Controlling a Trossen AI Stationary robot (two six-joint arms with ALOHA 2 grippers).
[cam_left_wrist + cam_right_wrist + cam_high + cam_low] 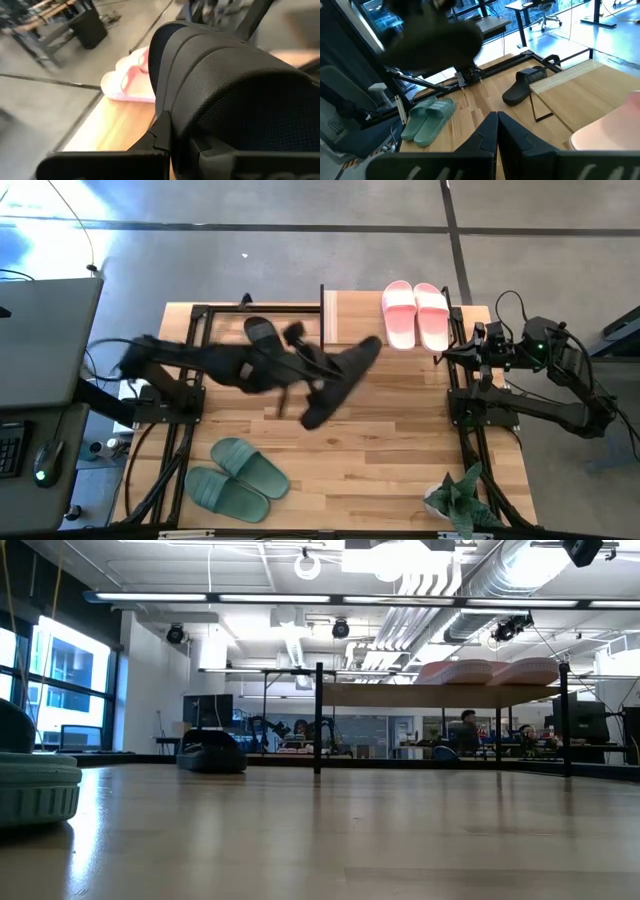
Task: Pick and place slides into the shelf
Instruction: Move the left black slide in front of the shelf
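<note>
2 green slides (235,477) lie at the worktop's (400,440) near edge; mid-worktop, the left gripper (318,383) is clenched on 1 black slide (340,380), held aloft. Beyond, pink slides (416,314) top the shelf (331,320); right gripper (448,357) clenched, empty-handed.

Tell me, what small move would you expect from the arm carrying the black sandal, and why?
Probably a carry toward the shelf, to lower it beside the pink slides. The left gripper is shut on a black slide, lifted over mid-table; its mate lies beside the shelf, the green pair at the near edge. The right gripper waits, shut, at the right.
</note>
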